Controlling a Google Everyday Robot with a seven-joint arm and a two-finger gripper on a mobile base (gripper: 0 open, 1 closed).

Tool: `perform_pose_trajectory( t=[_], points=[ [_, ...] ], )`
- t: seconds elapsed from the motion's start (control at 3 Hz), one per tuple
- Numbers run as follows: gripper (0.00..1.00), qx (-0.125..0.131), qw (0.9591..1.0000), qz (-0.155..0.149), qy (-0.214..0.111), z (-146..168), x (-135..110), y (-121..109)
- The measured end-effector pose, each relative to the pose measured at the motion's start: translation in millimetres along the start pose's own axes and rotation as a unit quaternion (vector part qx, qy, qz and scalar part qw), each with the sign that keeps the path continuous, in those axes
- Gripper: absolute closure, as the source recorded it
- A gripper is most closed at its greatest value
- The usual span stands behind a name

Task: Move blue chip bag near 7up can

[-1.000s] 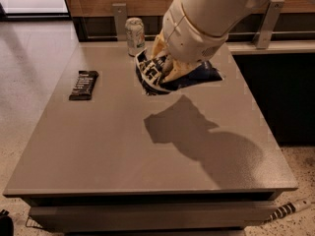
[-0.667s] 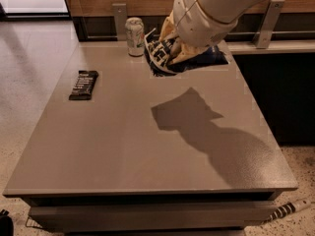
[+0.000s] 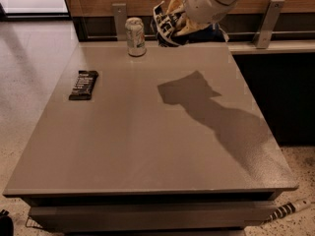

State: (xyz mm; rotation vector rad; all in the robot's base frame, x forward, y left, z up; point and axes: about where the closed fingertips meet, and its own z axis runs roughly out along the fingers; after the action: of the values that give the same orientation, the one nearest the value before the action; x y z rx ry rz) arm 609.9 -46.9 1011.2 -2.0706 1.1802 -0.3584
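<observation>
Since a second ago the arm has carried the dark blue glossy foil chip bag (image 3: 170, 27) up toward the far edge of the grey tabletop (image 3: 147, 146). Its pincer (image 3: 183, 19) is clamped on the bag, holding it aloft. Just left in view and lower stands the white-silver 7up can (image 3: 135, 36) with green and red marks, so setting down probably needs only a short descent beside it.
</observation>
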Motion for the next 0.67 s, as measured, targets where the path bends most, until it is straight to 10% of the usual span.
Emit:
perform_pose_trajectory(
  t=[0.67],
  points=[
    [1.0,0.003,1.0,-0.001,-0.006,17.6,28.9,-23.9]
  ],
)
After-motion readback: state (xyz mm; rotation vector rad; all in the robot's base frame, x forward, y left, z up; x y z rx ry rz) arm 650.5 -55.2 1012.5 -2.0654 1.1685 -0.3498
